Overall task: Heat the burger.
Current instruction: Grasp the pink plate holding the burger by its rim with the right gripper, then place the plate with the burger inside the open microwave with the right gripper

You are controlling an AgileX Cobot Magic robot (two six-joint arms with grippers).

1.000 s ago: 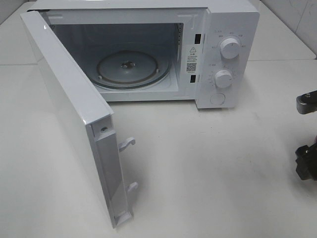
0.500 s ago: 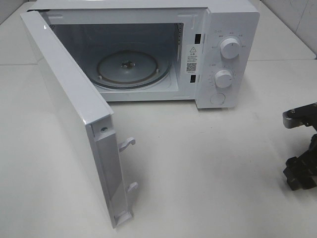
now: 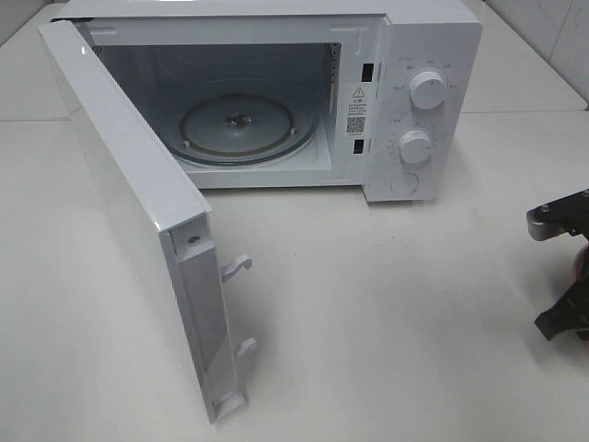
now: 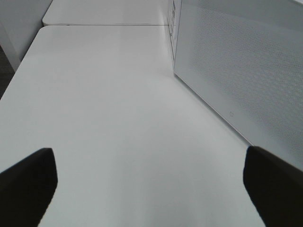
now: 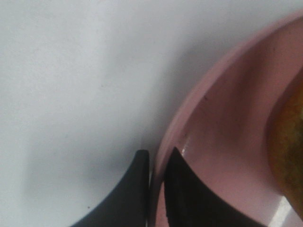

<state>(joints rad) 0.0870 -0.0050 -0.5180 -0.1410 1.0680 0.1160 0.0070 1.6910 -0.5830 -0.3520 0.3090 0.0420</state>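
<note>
Pinching the plate by its rim, the right gripper had one black finger on the outside and the other on the inside of the pink lip. The jaws were squeezed together with just the rim between them. So yeah, it was closed on the plate, not on the food itself.

The burger sat on that same plate, further in from the rim and clear of the fingers. Only a golden-brown sliver of bun showed at the edge of the right wrist view, and it was pretty blurry.

From the high camera the right arm was barely in shot. It was low at the far right edge of the table, off to the right of the microwave and nearer the camera, angled down toward the tabletop. Couldn't really make out the plate from up there.

The left gripper was the opposite: jaws spread wide, holding nothing, hovering low over the table. Its fingers pointed along the table, with the outer face of the door just off to one side.

The door itself stood swung wide open to the left in the high view, and the glass turntable was in plain sight inside.
</note>
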